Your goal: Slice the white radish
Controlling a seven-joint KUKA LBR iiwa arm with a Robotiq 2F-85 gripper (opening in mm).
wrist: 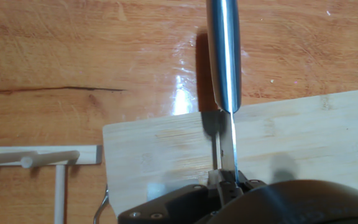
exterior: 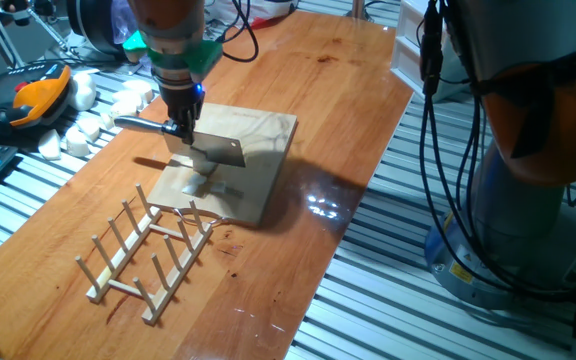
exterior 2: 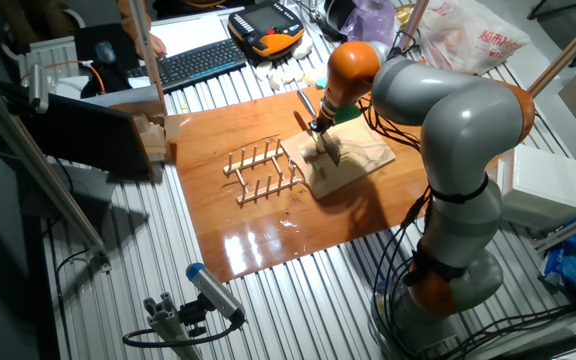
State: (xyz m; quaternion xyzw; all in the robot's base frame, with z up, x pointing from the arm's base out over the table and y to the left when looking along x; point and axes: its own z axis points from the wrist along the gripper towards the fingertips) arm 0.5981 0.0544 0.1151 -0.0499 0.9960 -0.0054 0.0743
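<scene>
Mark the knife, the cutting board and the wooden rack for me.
knife [exterior: 216, 152]: one fixed view, on the flat of the blade.
cutting board [exterior: 268, 135]: one fixed view, bare top near the far right corner.
rack [exterior: 128, 283]: one fixed view, on a base rail.

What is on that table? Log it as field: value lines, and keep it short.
fingers: shut on the knife
knife: held edge down, its blade above the board, with its shadow on the board below
board: pale wood, on the table
radish: none made out on the board
rack: wooden, beside the board, nothing in it
white chunks: heaped at the table edge, beyond the knife handle
</scene>
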